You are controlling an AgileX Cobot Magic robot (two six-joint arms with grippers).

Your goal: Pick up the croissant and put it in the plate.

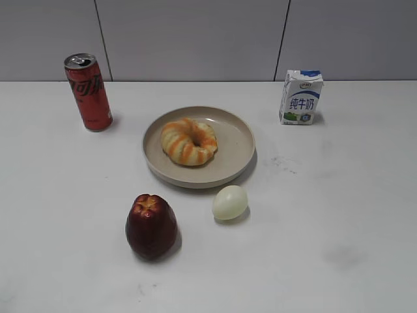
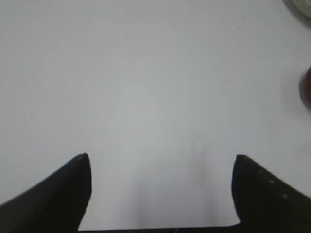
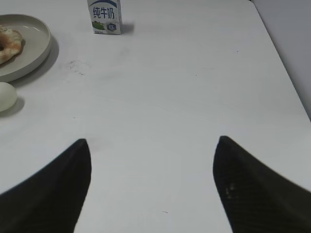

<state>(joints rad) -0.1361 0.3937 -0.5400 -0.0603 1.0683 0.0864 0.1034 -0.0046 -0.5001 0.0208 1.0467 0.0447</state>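
Chinese characters reading 纯牛奶 are printed in blue down the white front of the milk carton [image 1: 301,97], standing at the back right of the table [image 1: 339,215]; a small logo above them is too small to be read. The same characters are seen on the carton in the right wrist view [image 3: 105,15], again in blue on white above a green strip. Black Chinese lettering, apparently 可口可乐, is carried down the side of the red can [image 1: 88,92], though only partly legible.
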